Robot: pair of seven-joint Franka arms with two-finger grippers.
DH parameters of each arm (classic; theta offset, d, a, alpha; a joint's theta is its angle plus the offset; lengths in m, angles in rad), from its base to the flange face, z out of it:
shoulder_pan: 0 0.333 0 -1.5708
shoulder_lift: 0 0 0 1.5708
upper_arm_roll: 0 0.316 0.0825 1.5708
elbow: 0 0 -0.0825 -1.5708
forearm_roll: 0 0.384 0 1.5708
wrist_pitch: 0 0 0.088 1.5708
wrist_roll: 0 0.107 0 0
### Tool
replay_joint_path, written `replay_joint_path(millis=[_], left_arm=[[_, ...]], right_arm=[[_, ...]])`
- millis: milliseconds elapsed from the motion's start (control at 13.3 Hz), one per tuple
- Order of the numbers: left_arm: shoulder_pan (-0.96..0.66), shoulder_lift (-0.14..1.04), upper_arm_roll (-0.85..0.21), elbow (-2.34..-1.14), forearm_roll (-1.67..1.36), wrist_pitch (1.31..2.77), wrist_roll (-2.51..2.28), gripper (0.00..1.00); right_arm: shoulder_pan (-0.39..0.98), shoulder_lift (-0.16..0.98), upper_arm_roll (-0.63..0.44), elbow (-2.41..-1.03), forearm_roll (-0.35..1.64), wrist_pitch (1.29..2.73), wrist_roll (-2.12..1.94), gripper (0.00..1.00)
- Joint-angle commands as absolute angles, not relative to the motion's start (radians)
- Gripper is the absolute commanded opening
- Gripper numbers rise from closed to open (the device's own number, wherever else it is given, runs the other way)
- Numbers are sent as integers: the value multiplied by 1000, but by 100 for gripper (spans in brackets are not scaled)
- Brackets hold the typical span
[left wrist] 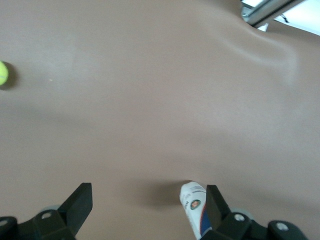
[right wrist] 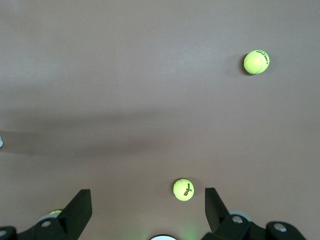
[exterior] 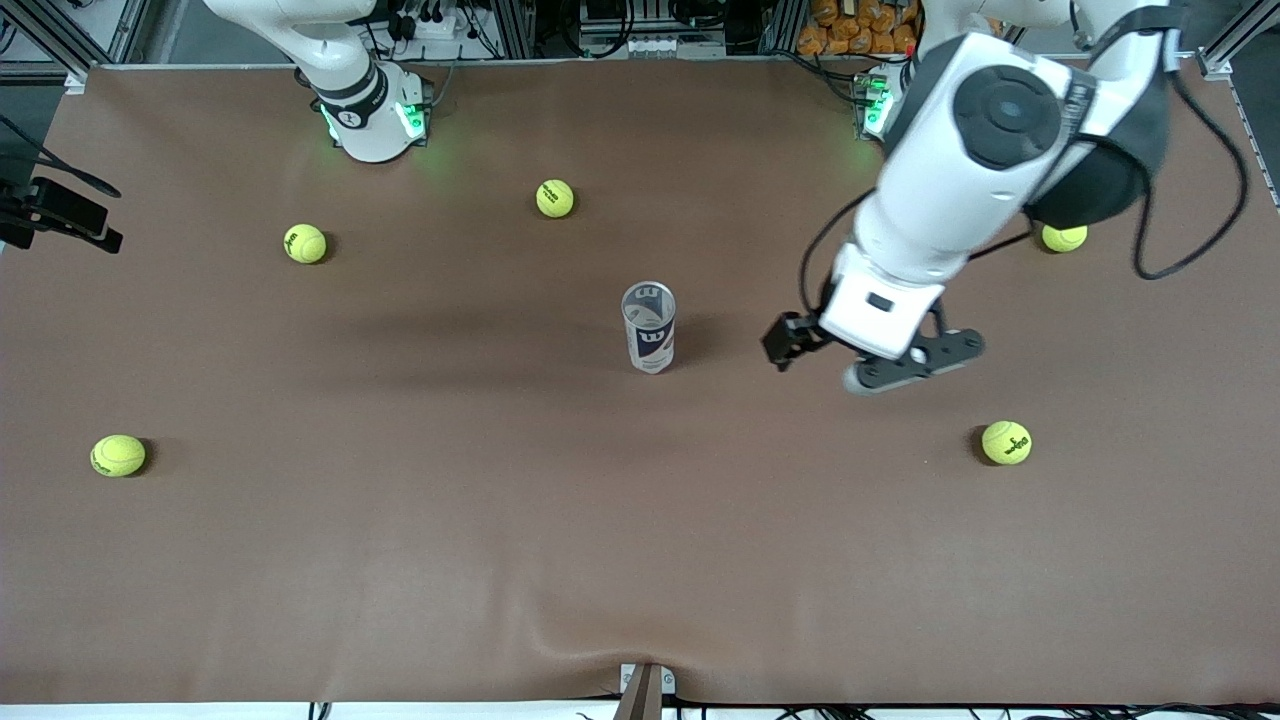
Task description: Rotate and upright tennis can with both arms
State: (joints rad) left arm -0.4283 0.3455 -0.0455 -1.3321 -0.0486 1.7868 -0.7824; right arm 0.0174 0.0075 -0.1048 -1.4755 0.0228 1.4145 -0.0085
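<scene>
The tennis can (exterior: 649,327) stands upright in the middle of the table, its open rim up and its navy band with the white "W" toward the front camera. My left gripper (exterior: 912,362) hovers over the table beside the can, toward the left arm's end, open and empty. In the left wrist view the can (left wrist: 194,205) shows just beside one finger (left wrist: 216,202) of my left gripper (left wrist: 149,195), apart from the other. My right gripper (right wrist: 148,200) is open and empty, up over the table near its own base; it is at the left edge of the front view.
Several yellow-green tennis balls lie scattered on the brown mat: two (exterior: 555,198) (exterior: 305,243) near the right arm's base, one (exterior: 118,455) toward the right arm's end, one (exterior: 1006,442) nearer the front camera than my left gripper, one (exterior: 1063,237) under the left arm.
</scene>
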Motion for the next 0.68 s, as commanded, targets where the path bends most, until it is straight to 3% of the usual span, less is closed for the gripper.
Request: replay_joint_path(millis=[0, 603], left_arm=[[-373, 322, -52, -1350, -43, 1741, -755, 100], [-181, 264, -61, -1351, -44, 1695, -523, 100]], right_arm=[[0, 2, -91, -1470, 9, 1414, 5, 100], [0, 2, -91, -1470, 9, 1416, 5, 100]])
